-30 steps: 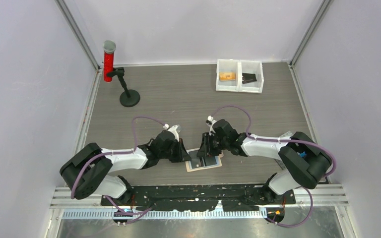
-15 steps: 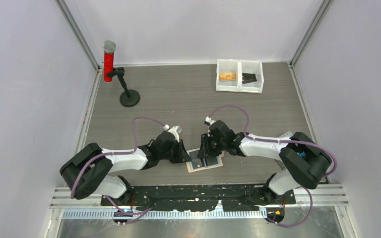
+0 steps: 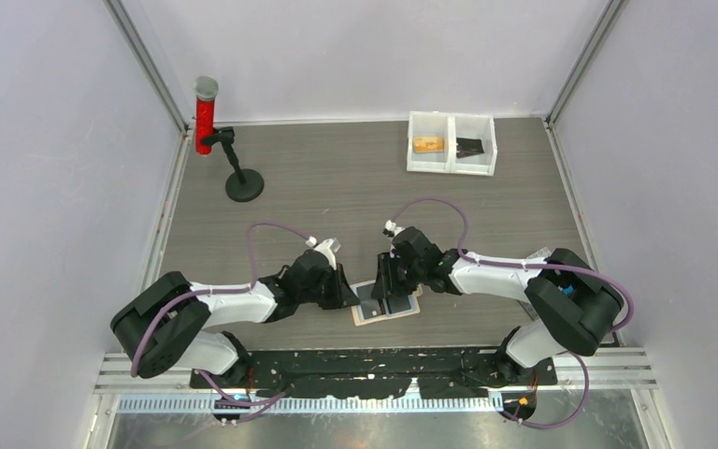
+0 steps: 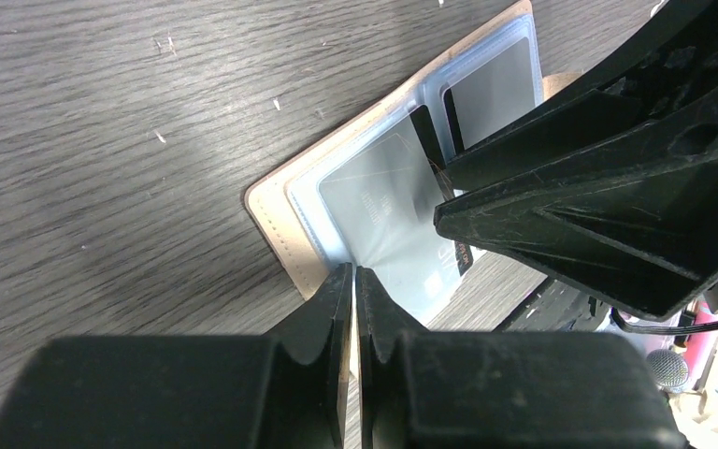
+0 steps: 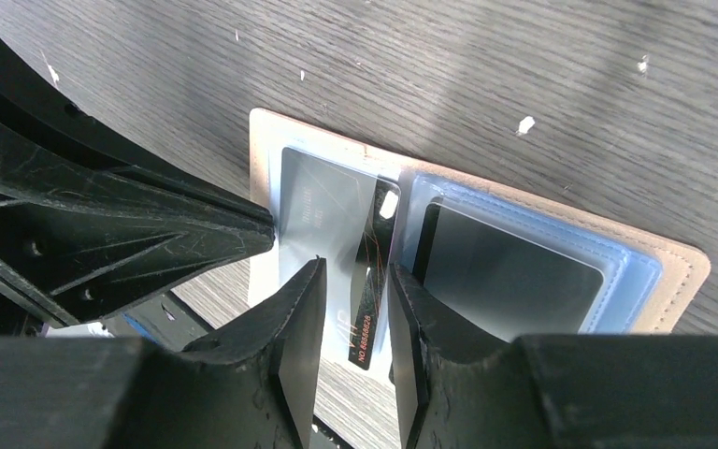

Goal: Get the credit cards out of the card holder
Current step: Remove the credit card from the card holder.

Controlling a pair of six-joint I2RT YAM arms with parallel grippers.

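Card holder (image 3: 394, 311) lies opened flat on the grey wood-grain table (image 3: 337, 187), close to the near edge and between the two arms. Its glossy pockets face up. Its long axis runs left to right across the table, with the right end turned slightly toward the far side.

On the holder's left half, the left gripper (image 4: 353, 273) has its fingers pressed together with nothing between them, and the tips rest on the pocket near the tan border. The right gripper (image 5: 355, 266) comes down at the fold with its fingers partly apart, one on each side of a narrow dark strip of card. They do not pinch that card.

Of the credit cards (image 5: 509, 271), one sits fully inside the right pocket and another lies under glare in the left pocket. The dark card with red print (image 5: 371, 304) lies by the fold with its long axis across the holder, and its end stays within the holder's near edge.

Compared with a second ago, the holder lies in the same spot, the left gripper has barely moved, and the right wrist has edged slightly leftward.
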